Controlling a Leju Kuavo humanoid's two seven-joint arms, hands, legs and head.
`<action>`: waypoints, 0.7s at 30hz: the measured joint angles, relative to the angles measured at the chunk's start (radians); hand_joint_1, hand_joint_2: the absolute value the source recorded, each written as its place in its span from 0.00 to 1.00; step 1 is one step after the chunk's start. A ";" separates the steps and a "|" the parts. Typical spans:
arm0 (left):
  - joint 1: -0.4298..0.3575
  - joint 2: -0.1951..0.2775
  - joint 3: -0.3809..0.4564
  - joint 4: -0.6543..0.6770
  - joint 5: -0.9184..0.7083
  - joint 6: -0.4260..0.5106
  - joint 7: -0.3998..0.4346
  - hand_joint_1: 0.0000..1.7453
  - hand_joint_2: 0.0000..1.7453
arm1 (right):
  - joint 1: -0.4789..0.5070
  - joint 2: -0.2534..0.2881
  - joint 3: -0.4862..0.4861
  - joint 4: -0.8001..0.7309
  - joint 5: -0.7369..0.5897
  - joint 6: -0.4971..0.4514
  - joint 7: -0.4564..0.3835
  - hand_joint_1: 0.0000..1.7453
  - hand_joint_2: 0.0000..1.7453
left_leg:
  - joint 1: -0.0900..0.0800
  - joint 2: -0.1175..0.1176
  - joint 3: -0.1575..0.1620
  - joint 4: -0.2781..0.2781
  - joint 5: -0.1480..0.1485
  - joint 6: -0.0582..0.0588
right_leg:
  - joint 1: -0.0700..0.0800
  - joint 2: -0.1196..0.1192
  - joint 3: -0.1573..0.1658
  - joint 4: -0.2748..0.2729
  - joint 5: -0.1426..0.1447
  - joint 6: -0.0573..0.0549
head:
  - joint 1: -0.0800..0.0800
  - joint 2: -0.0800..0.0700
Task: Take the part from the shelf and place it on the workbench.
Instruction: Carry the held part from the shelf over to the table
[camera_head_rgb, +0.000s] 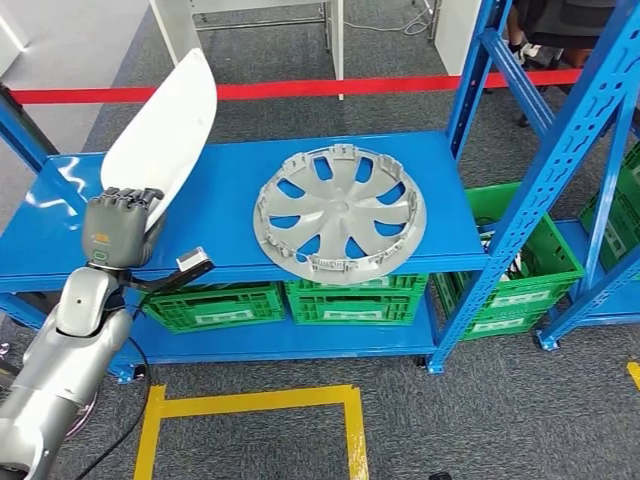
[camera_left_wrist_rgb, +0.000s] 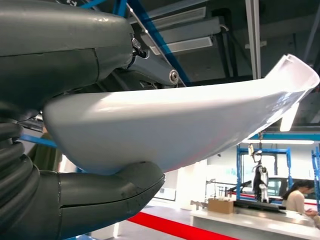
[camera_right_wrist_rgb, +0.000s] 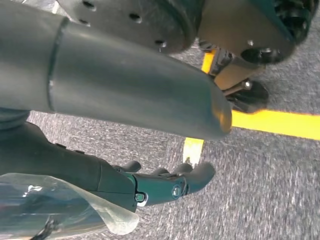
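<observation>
My left hand (camera_head_rgb: 121, 225) grips the lower end of a long white curved panel (camera_head_rgb: 162, 130), which stands tilted up over the left part of the blue shelf (camera_head_rgb: 226, 190). In the left wrist view the white panel (camera_left_wrist_rgb: 181, 120) runs across between my thumb (camera_left_wrist_rgb: 109, 192) and the fingers (camera_left_wrist_rgb: 75, 40) above it. A grey wheel cover (camera_head_rgb: 341, 212) lies flat on the shelf's right half, overhanging the front edge. My right hand (camera_right_wrist_rgb: 151, 150) hangs above the grey carpet, fingers apart and holding nothing.
Green crates (camera_head_rgb: 219, 303) sit on the lower shelf, another green crate (camera_head_rgb: 528, 250) at the right. Blue uprights (camera_head_rgb: 551, 170) frame the shelf's right side. Yellow floor tape (camera_head_rgb: 256, 403) marks a box in front. A red barrier tape (camera_head_rgb: 302, 90) runs behind.
</observation>
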 joint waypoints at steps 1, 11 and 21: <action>0.004 0.005 0.000 0.000 0.003 0.001 0.000 1.00 1.00 | 0.000 0.002 0.000 0.000 0.001 -0.002 0.000 0.00 0.00 | 0.000 0.000 -0.016 0.055 -0.027 0.000 | 0.003 -0.002 -0.007 0.000 0.006 -0.003 | 0.000 0.000; 0.044 0.071 0.026 -0.035 0.043 0.009 -0.013 1.00 1.00 | -0.007 0.031 0.001 -0.004 0.001 -0.010 -0.001 0.00 0.00 | -0.028 0.008 0.132 -0.195 0.086 0.051 | 0.011 -0.010 -0.051 -0.018 0.077 0.018 | -0.001 0.000; 0.070 0.080 0.030 -0.046 0.045 0.012 -0.013 1.00 1.00 | -0.012 0.034 0.001 -0.005 0.000 -0.012 -0.001 0.00 0.00 | -0.020 0.011 -0.006 -0.203 0.210 0.057 | 0.011 -0.006 0.015 0.124 -0.044 0.036 | 0.005 0.000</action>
